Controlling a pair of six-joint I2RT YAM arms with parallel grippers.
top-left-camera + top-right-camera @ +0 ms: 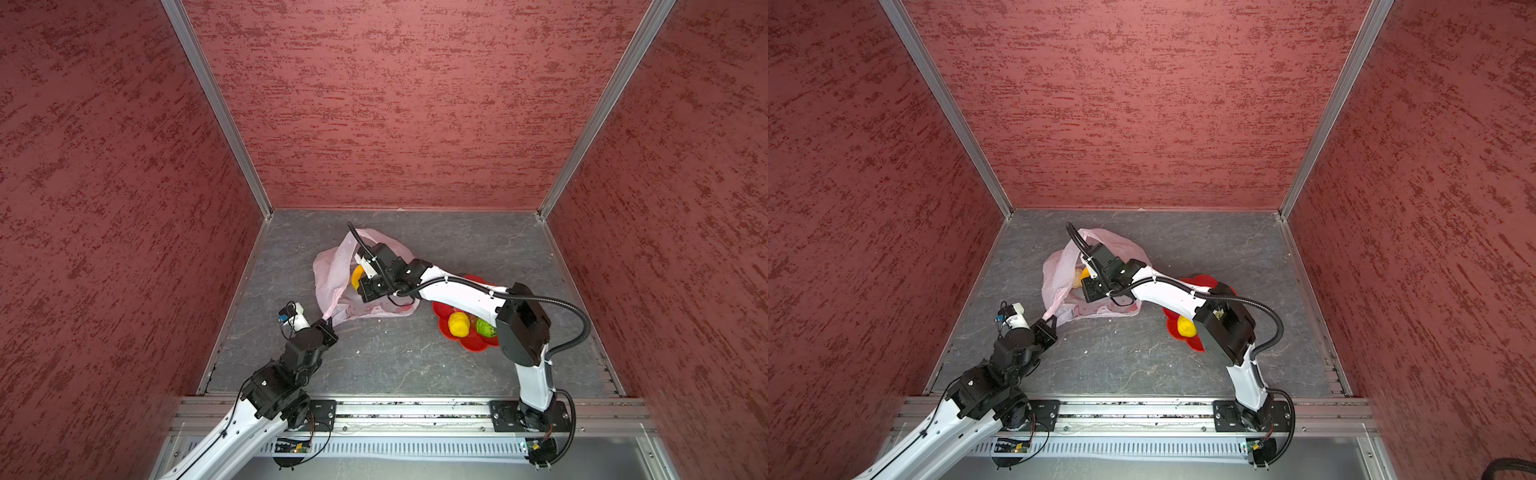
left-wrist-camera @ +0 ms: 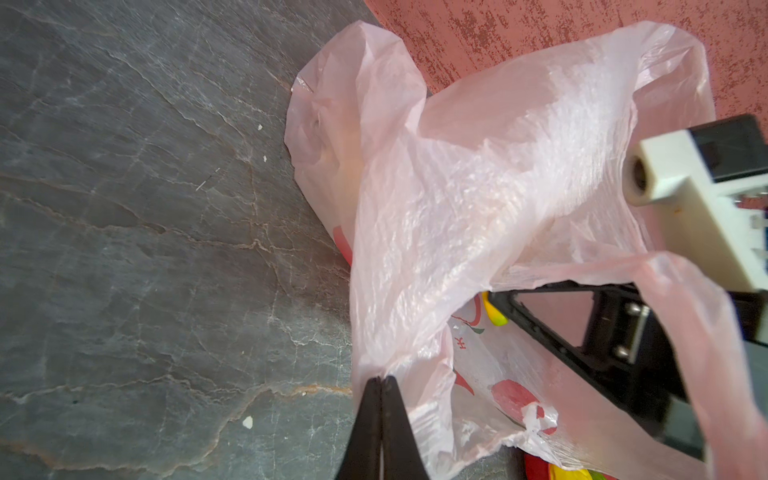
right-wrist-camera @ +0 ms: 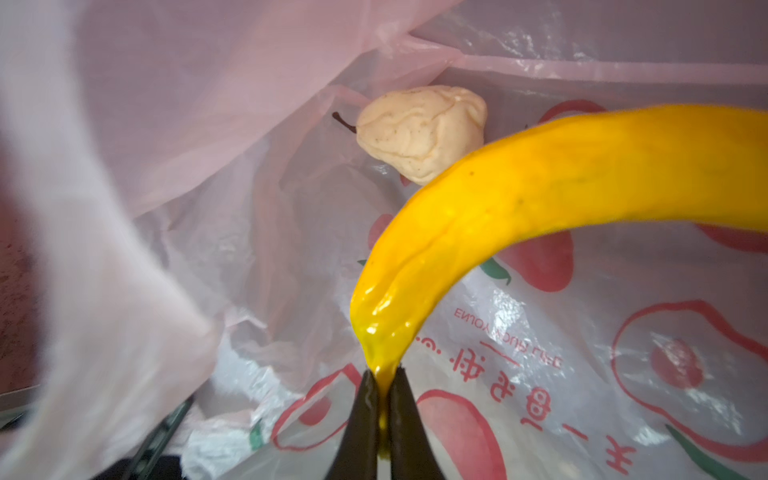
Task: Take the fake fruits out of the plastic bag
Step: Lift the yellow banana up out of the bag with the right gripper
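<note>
**Containers and contents.** The plastic bag (image 1: 328,286) lay on its side on the grey stone-patterned tabletop (image 1: 395,365), mouth open. Two fake fruits were visible inside the bag: one curved yellow banana (image 3: 540,187) and one wrinkled beige pear-shaped fruit (image 3: 419,133) with a dark stem. The beige fruit rested on the bag's lower wall, deeper in than the banana. Near the bag, on the side toward the right arm's base, stood one red flower-shaped plate (image 1: 473,345). It held two fruits side by side: one yellow ball (image 1: 458,324) and one green ball (image 1: 485,327); the right arm hid part of the plate.

**Count.** Bags: one. Plates: one. Fruits in view: four, two inside the bag and two outside it.

**Grippers.** The left gripper (image 2: 380,382) was at the bag's near edge, jaws pressed together on a gathered fold of the film. The right gripper (image 3: 384,386) was inside the bag's mouth, jaws pinching the banana's narrow tip.

**Markings.** The bag's film carried red fruit outlines with green leaves. Seen inverted from inside the bag, one red Latin line began with "ENJOY"; the rest was not clearly legible. Larger red East Asian characters beside it could not be read.
</note>
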